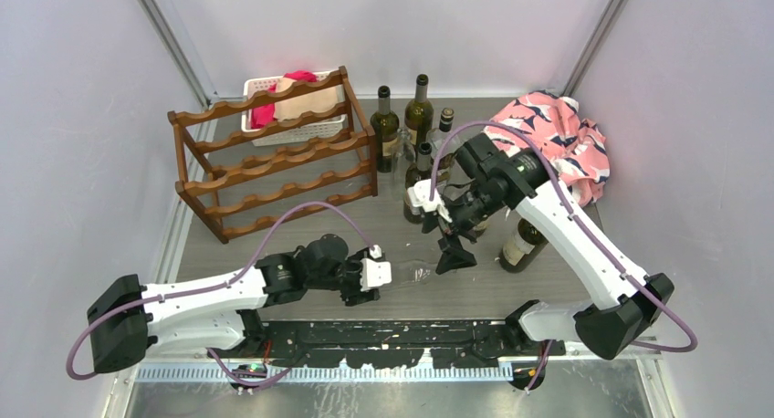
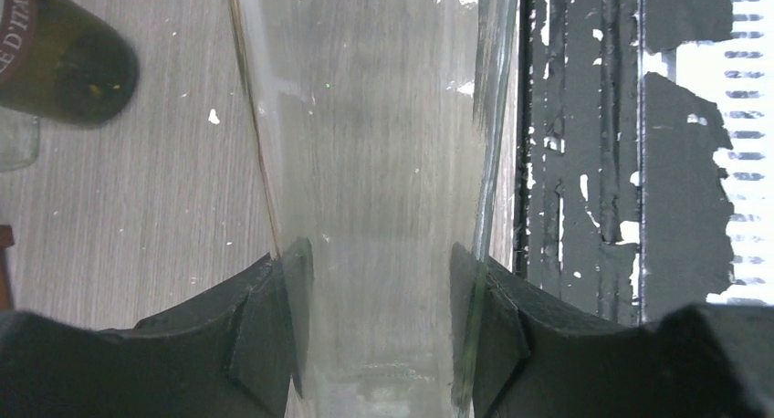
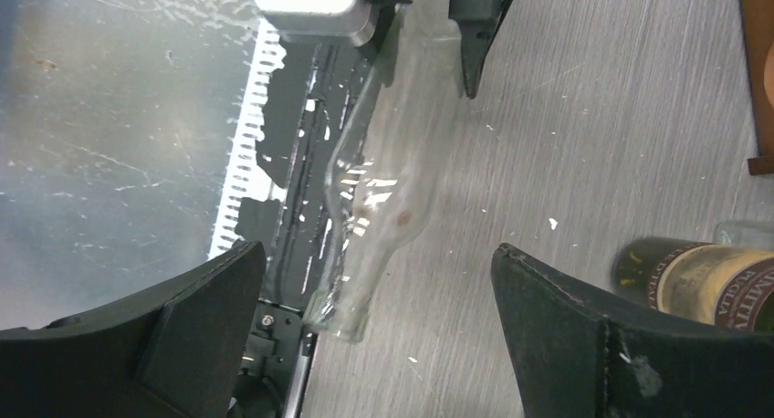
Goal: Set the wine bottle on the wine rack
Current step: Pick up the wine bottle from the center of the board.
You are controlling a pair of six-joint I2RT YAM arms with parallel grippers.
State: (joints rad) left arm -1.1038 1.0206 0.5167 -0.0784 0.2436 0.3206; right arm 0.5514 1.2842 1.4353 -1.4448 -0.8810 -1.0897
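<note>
- step in hand: the left tool (image 2: 379, 295) is clamped on the clear wine bottle (image 3: 388, 176), which is held up above the desk (image 1: 397, 234) near its front edge.
- the right tool (image 3: 374, 290) is wide open and empty, over the bottle's neck.
- next, i think: hand the bottle over to the right tool.

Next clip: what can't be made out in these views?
- Left wrist view: clear bottle, clamped in left tool, cut off by top and bottom edges; both ends unseen.
- Top view: that bottle nearly vanishes, see-through against the table.
- Right wrist view: dark bottle cut off by right edge; label incomplete.
</note>
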